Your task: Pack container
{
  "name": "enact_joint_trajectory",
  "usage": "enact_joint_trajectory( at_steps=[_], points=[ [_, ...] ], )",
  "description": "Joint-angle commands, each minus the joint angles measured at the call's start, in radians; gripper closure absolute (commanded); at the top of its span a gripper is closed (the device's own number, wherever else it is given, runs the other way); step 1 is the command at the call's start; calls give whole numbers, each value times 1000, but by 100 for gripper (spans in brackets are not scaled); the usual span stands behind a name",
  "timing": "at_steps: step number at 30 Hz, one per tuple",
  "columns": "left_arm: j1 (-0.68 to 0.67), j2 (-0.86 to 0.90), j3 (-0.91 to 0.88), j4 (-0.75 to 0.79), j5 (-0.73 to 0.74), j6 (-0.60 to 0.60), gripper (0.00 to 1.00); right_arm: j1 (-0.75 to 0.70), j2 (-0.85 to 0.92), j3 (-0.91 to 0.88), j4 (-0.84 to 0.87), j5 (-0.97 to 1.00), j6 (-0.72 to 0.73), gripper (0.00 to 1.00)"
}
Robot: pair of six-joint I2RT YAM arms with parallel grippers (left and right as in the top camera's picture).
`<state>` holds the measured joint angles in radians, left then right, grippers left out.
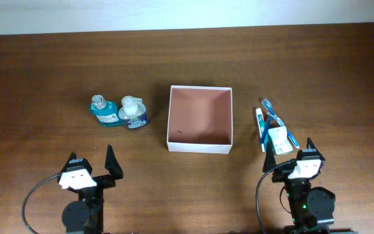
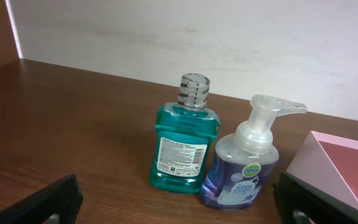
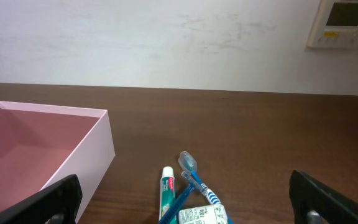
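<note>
Your shallow square cardboard box (image 1: 199, 147) sat open-topped at the middle of the dark wood-grain desk (image 1: 44, 71). Its outer walls were smooth and white and its inside a matt reddish-brown. A small dark speck showed on its floor.

To the left of it, and apart from it, two bottles stood upright, touching each other. One was a flat-sided teal plastic mouthwash bottle (image 2: 185, 146) with a ribbed greyish cap and a white printed label. Just to its right stood a rounded clear soap bottle (image 2: 244, 168) holding violet liquid, topped by a translucent pump with its spout turned right.

To the right of the box, near it but not touching, lay a white toothpaste tube (image 3: 168, 196) with red and green print. Beside it was a blue toothbrush (image 3: 194, 177), its pale head at the far end. A second slim blue handle crossed the brush, and a small white and green packet (image 1: 280, 141) lay between their near ends.

Your left tool (image 1: 91, 161) sat at the near side of the desk, nearer than the bottles. Its black fingers were spread wide apart and free of any object, and its wrist view showed both bottles between them. Your right tool (image 1: 289, 156) was spread apart in the same way, just on the near side of the packet. Neither finger touched the packet.
</note>
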<state>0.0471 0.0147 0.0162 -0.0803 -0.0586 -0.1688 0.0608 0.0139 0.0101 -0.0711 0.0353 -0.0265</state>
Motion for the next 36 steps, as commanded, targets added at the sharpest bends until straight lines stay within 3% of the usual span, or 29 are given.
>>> enact_joint_trajectory(
  at_steps=[1, 7, 12, 15, 19, 22, 31, 36],
  points=[
    [2, -9, -7, 3, 10, -1, 1, 5, -10, -5, -8, -2, 4, 2],
    [2, -9, -6, 14, 101, -1, 1, 5, -10, -5, -8, -2, 4, 2],
    [2, -9, 37, 87, 373, -2, 1, 5, -10, -5, -8, -2, 5, 2],
    [2, 6, 135, 30, 385, -2, 1, 5, -10, -5, -8, -2, 4, 1],
    [2, 112, 376, -115, 396, 2, 1, 5, -10, -5, -8, -2, 5, 2],
    [2, 280, 622, -260, 395, 77, 1, 5, -10, -5, -8, -2, 4, 2],
    [2, 884, 1371, -975, 366, 299, 1, 5, -10, -5, -8, -2, 4, 2],
    [2, 1085, 1569, -1115, 295, 298, 1, 5, -10, -5, -8, -2, 5, 2]
  ],
)
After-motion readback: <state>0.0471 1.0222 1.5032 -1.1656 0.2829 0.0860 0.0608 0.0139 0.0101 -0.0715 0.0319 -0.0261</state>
